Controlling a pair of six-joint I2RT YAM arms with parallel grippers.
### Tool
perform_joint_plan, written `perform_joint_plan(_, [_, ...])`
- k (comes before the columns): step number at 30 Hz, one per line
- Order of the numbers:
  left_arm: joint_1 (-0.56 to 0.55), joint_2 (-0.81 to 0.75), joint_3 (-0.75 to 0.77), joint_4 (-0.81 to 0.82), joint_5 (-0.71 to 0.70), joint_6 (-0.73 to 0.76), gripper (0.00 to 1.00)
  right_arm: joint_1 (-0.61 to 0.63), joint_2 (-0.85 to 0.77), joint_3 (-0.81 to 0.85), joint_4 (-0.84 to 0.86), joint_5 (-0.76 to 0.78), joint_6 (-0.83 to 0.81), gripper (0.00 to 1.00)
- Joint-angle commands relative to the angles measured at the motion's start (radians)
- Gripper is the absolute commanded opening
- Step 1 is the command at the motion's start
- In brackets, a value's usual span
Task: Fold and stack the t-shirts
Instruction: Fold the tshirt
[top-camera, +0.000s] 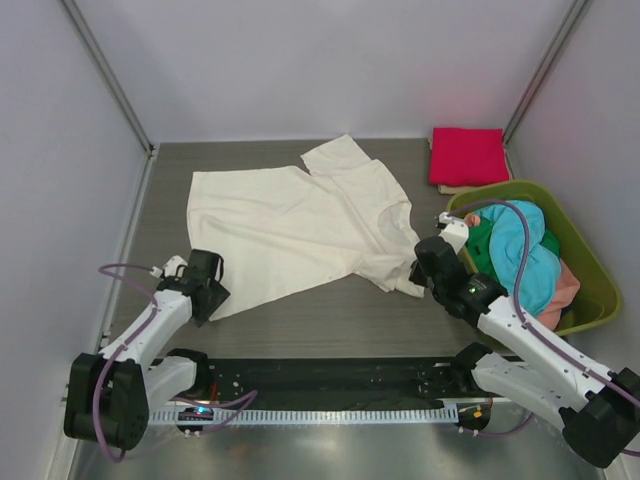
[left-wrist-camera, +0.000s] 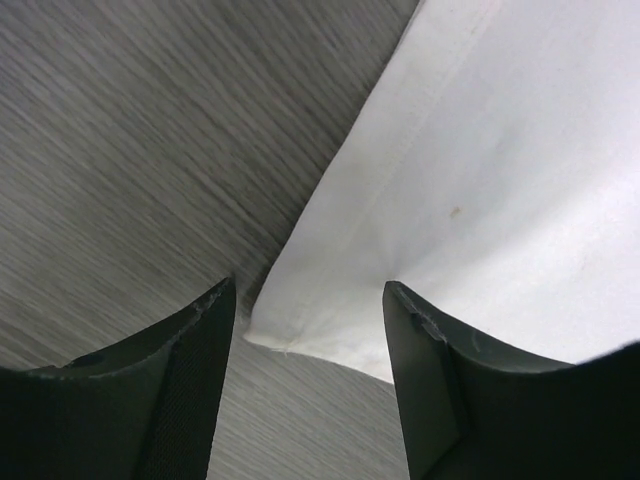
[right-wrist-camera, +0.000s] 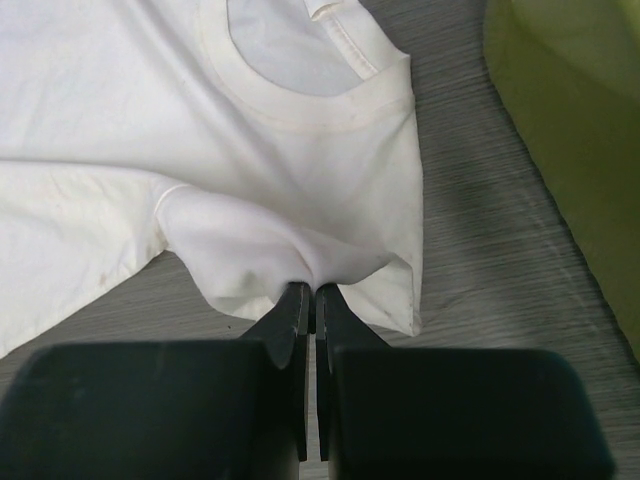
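A cream-white t-shirt (top-camera: 290, 225) lies spread flat across the middle of the table. My left gripper (top-camera: 212, 290) is open at the shirt's near left hem corner (left-wrist-camera: 300, 330), which lies between its fingers. My right gripper (top-camera: 422, 272) is shut on the shirt's near sleeve (right-wrist-camera: 310, 255), next to the collar (right-wrist-camera: 300, 105). A magenta-red t-shirt (top-camera: 468, 156) lies folded at the back right. Turquoise (top-camera: 522, 250), green (top-camera: 484, 248) and salmon pink (top-camera: 562, 290) t-shirts lie crumpled in the basket.
An olive-green plastic basket (top-camera: 590, 262) stands at the right, close to my right arm; its wall shows in the right wrist view (right-wrist-camera: 570, 130). White walls close the table on the left, back and right.
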Motion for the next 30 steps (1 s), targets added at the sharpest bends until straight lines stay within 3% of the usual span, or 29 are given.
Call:
perform_joint_plan(1, [-0.031,0.051,-0.024,0.112,0.027,-0.013,0.61,-0.006,0.010,-0.003,0.050,-0.014,-0.026,0.01])
perform_joint_plan(4, [-0.034,0.060,-0.036,0.122,0.016,-0.010,0.51,-0.006,0.019,-0.003,0.052,-0.013,-0.028,0.01])
perform_joint_plan(5, [-0.034,0.056,-0.039,0.129,0.019,-0.010,0.39,-0.006,0.022,-0.004,0.053,-0.014,-0.028,0.01])
perform_joint_plan(7, [-0.034,0.049,-0.043,0.137,0.020,-0.009,0.27,-0.004,0.030,-0.006,0.053,-0.013,-0.023,0.01])
perform_joint_plan(8, [-0.034,0.039,-0.038,0.137,0.019,-0.003,0.08,-0.006,0.031,-0.004,0.053,-0.016,-0.023,0.01])
perform_joint_plan(9, [-0.034,0.030,-0.030,0.125,0.014,0.003,0.02,-0.006,0.034,-0.001,0.055,-0.020,-0.022,0.01])
perform_joint_plan(21, [0.021,-0.337,0.278,-0.242,-0.023,0.088,0.00,-0.007,-0.085,-0.049,0.018,-0.172,0.013,0.01])
perform_joint_plan(30, [0.028,-0.460,0.385,-0.386,-0.035,0.085,0.00,-0.003,-0.213,-0.102,-0.039,-0.347,0.076,0.01])
